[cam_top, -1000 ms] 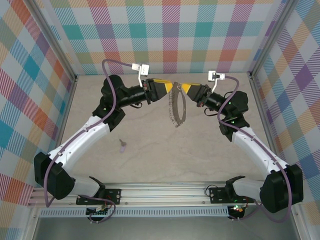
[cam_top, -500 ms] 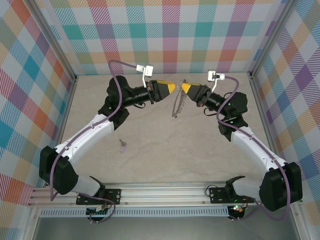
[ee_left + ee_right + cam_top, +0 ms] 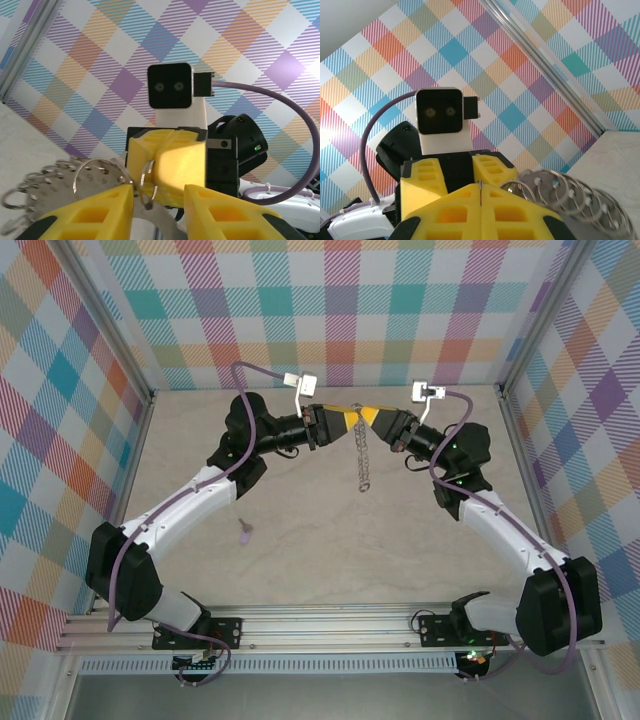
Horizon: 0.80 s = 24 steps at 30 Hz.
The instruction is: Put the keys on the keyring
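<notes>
Right tool (image 3: 369, 417) is pressed fully shut on the top of the keyring (image 3: 362, 460), its yellow fingertips meeting tip to tip with the left tool (image 3: 347, 420) high over the far middle of the worktop (image 3: 300, 550). From that meeting point the keyring's stiff curved plate hangs edge-on; I cannot tell whether its lower end reaches the surface. The left tool stands narrow, not closed: in its own wrist view its two fingers (image 3: 95, 212) show a gap with one small ring (image 3: 145, 182) of the keyring standing edge-on inside it and the flat plate with more rings beyond the left-hand finger. Whether the pads actually bear on that ring I cannot tell. The key (image 3: 245, 531) lies alone on the worktop, well apart from both tools, towards the near-left and beside the left arm's forearm. That is the relation the coming move turns on: the key sits on the left arm's side and clearly nearer to it, so the left tool looks the natural one to let go and fetch it while the right goes on carrying the keyring. The key's long axis seems to run roughly near to far, lilac head nearer, though it is too small to be sure.
</notes>
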Available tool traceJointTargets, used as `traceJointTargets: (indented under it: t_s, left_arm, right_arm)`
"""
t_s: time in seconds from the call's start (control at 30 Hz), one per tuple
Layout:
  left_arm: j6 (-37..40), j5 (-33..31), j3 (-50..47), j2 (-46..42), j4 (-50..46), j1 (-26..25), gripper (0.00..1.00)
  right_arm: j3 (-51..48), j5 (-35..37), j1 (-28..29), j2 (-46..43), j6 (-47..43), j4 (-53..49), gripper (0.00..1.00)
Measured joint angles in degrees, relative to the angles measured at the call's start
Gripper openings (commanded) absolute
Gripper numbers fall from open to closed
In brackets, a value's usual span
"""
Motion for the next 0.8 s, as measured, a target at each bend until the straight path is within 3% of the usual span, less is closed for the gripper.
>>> traceJointTargets:
  t_s: [0.1,0.27,0.43,0.5,0.6,0.63,0.7,0.8]
  left_arm:
    - [-0.5,0.0,0.2,0.3,0.3,0.0,0.21]
    - [-0.9,0.0,0.4,0.7,1.2,0.0,0.21]
    - [-1.1,0.0,0.4,0.7,1.3,-0.1,0.02]
    - [-1.2,0.0,0.4,0.7,1.3,-0.1,0.0]
    - [-0.7,0.2,0.8,0.7,0.4,-0.2,0.0]
    - [0.0,0.4,1.1,0.7,-0.7,-0.2,0.0]
    - [1.7,1.0,2.1,0.8,-3.1,-0.3,0.0]
    - [5.2,2.0,4.6,1.0,-8.0,-0.4,0.0]
  right_arm:
    - [0.0,0.0,0.0,0.2,0.0,0.2,0.0]
    - [0.0,0.0,0.0,0.3,0.2,1.4,0.0]
    - [0.0,0.0,0.0,0.6,0.6,2.4,0.0]
    - [0.0,-0.1,0.0,0.7,0.9,2.7,0.0]
    - [0.0,-0.2,0.0,0.7,1.0,2.2,0.37]
    - [0.0,-0.1,0.0,0.6,0.9,1.5,0.44]
    - [0.1,0.2,0.0,0.0,-0.5,-1.9,0.51]
    - [0.1,0.7,-0.5,-2.2,-2.9,-9.1,0.53]
